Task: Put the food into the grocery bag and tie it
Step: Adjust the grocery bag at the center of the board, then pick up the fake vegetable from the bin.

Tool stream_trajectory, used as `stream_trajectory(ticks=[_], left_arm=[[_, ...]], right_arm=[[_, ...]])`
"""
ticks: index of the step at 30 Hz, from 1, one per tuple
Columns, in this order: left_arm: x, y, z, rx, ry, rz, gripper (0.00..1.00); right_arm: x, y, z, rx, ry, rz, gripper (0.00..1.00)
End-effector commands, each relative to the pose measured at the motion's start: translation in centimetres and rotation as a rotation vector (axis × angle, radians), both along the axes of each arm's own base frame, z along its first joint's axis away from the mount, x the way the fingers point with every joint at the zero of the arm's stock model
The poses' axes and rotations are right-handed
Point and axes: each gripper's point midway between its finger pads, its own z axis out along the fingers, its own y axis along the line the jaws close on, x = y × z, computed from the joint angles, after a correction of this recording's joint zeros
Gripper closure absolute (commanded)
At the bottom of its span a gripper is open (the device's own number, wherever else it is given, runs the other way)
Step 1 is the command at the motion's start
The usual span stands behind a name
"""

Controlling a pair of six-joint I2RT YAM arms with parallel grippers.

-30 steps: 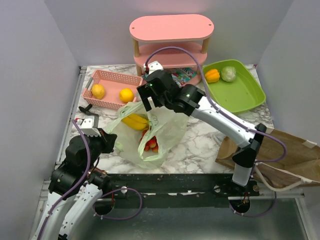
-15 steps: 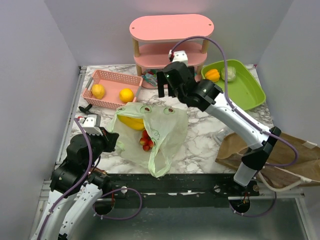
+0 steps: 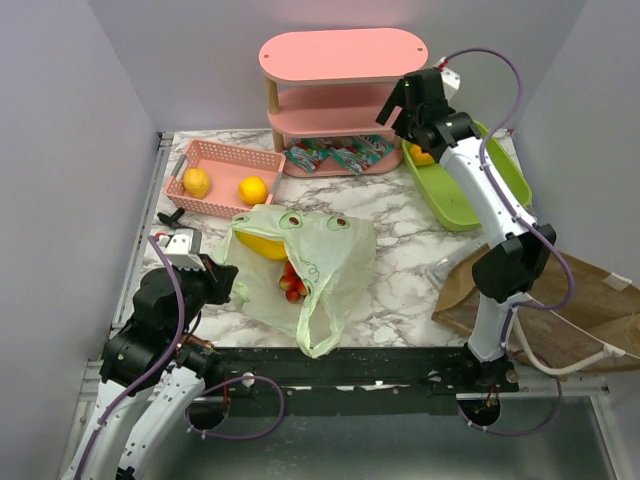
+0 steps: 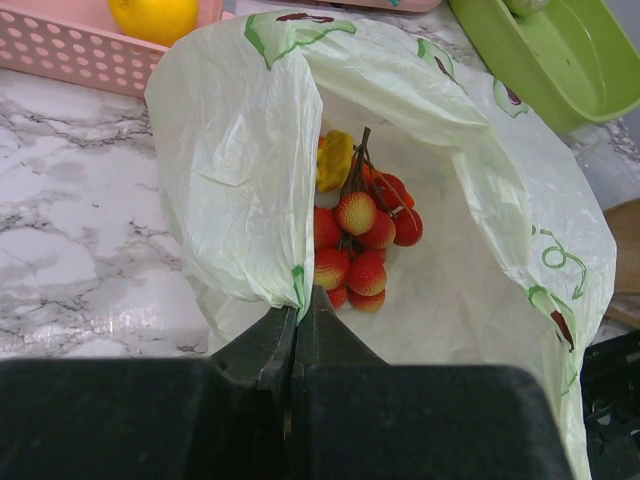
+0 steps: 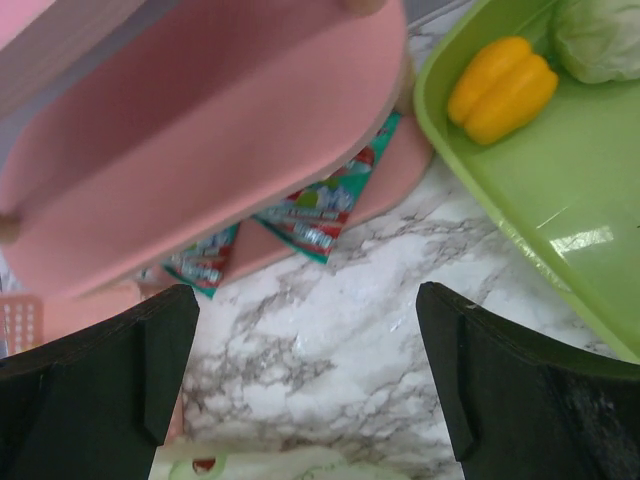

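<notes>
The pale-green grocery bag (image 3: 335, 255) lies open on the marble, with yellow bananas (image 3: 262, 245) and small red fruits (image 3: 293, 284) inside. My left gripper (image 3: 228, 286) is shut on the bag's near rim (image 4: 250, 170); the red fruits (image 4: 362, 245) show past its fingers. My right gripper (image 3: 412, 100) is open and empty, high by the pink shelf. Under it in the right wrist view (image 5: 308, 300) are the teal-and-red snack packets (image 5: 318, 215), the orange bell pepper (image 5: 502, 88) and the leafy head (image 5: 598, 38). The packets (image 3: 340, 155) lie on the shelf's bottom tier.
A pink three-tier shelf (image 3: 340, 55) stands at the back. A green tray (image 3: 500, 180) at back right holds the pepper and leafy head. A pink basket (image 3: 215, 160) holds two yellow-orange fruits (image 3: 197, 182). A brown paper bag (image 3: 580, 310) lies at right front.
My right arm has swung from over the bag to the back right, up by the shelf and tray. The bag still stands open. My left gripper has stayed put.
</notes>
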Motion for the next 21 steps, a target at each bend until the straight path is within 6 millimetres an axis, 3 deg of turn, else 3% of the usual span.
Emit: stream_trajectory(ticks=[1,6,9,21], left_arm=[[0.1,-0.2,0.0,0.002,-0.015,-0.013,1.00],[0.1,-0.2,0.1,0.002,-0.016,-0.017,1.00],[0.1,-0.2,0.1,0.000,-0.017,-0.018,1.00],[0.4,0.0,0.1,0.003,-0.018,-0.003,1.00]], right_arm=[[3.6,-2.9,-1.9,0.176,0.008,-0.126,0.00],[5.3,-8.4,-5.7,0.247,0.072,-0.274,0.00],[5.8,-10.3,-8.1,0.264,0.110,-0.315,0.00],[8.0,-14.0,-14.8,0.328,0.195,-0.386,0.00]])
